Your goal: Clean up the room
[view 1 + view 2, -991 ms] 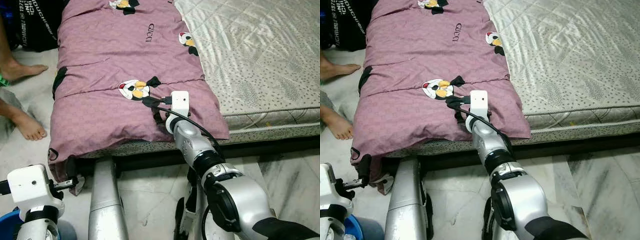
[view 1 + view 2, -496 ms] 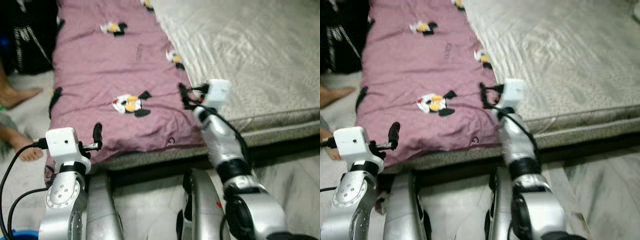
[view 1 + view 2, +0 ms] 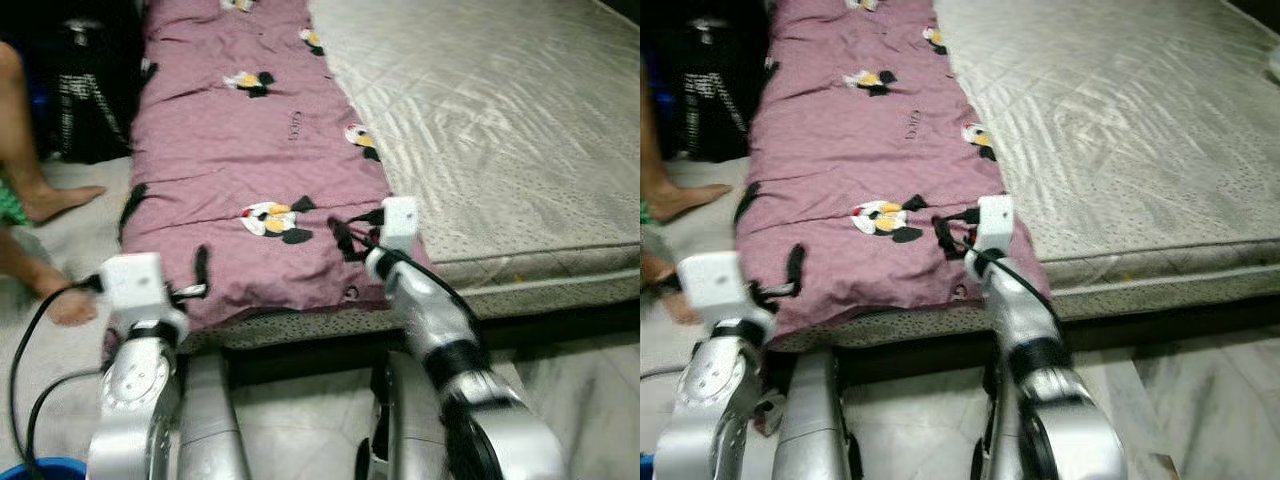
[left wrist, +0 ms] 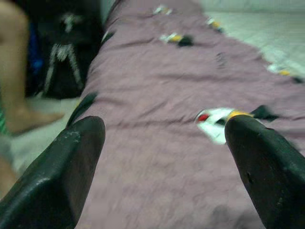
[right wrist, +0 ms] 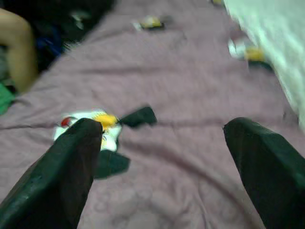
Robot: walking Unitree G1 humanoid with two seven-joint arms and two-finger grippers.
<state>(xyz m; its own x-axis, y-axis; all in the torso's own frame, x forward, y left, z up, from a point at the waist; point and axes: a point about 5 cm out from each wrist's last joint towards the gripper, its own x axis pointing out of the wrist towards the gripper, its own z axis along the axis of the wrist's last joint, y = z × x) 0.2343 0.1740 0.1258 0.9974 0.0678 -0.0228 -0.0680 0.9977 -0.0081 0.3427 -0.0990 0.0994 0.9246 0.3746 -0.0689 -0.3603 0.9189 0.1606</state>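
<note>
Purple quilt [image 3: 250, 150] lies under both gaping hands: left hand [image 3: 200, 270]; right hand [image 3: 345, 238].

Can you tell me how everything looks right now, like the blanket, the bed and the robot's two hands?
Purple quilted blanket with cartoon patches: spread flat along the bed's left side, near edge hanging over.
Grey patterned mattress: uncovered to the blanket's right.
Left end effector: open, at the blanket's near left edge, holding nothing.
Right end effector: open, above the blanket's near right corner, holding nothing.
Person's bare foot: resting on the floor beside the bed.

home bedroom: mattress [image 3: 520, 130], purple quilt [image 3: 250, 150], marble floor [image 3: 580, 370].
</note>
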